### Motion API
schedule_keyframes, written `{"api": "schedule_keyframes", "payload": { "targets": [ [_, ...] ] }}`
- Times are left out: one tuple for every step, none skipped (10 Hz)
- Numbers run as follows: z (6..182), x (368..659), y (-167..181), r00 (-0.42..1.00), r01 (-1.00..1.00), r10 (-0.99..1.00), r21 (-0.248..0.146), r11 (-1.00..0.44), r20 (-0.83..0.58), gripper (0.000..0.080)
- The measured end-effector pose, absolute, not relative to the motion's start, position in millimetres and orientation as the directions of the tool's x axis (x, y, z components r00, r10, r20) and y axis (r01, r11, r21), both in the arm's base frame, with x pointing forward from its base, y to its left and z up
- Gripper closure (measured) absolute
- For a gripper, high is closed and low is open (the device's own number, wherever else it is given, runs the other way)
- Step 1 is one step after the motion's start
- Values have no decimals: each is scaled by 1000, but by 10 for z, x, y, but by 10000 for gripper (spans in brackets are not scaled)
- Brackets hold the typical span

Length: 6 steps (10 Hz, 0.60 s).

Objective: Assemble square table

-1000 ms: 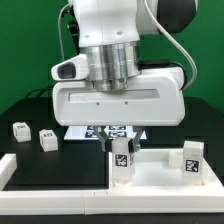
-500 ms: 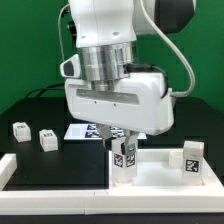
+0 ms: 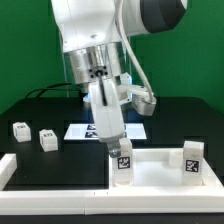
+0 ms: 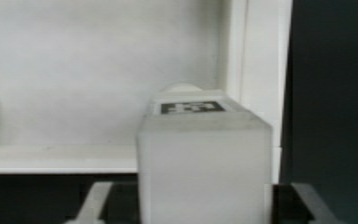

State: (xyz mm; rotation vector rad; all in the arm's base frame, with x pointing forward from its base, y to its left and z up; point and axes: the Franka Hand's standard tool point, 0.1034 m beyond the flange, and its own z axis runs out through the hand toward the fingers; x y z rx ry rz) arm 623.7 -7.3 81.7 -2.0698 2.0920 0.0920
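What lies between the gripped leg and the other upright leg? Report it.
White rimmed square top with a small round white piece on it, between gripped leg and other leg, seen in exterior view.

The tool (image 4: 202, 205) grips a white leg (image 4: 202, 150), tag (image 4: 195, 105) on its side, seen against the rimmed white square top (image 4: 259, 60).

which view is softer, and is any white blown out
Wrist view: the held leg is soft and out of focus, its tag smudged, and the square top behind is not blown out. Exterior view: sharper, evenly lit, tags on the loose legs are legible.
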Motion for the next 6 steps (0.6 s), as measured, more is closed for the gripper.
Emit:
{"api": "schedule_keyframes", "payload": {
  "targets": [
    [816,6235,-77,-18,-995,-983,-91,35,-184,508],
    [809,6233,-75,-11,-995,-983,-91,28,-183,508],
    [805,6227,-65,23,-996,-984,-90,-7,-177,349],
    [819,6231,-19,183,-982,-971,-82,-172,-151,225],
    [823,6250,5,361,-931,-925,-98,-351,-118,225],
    [817,6244,4,382,-923,-916,-103,-371,-119,162]
  ]
}}
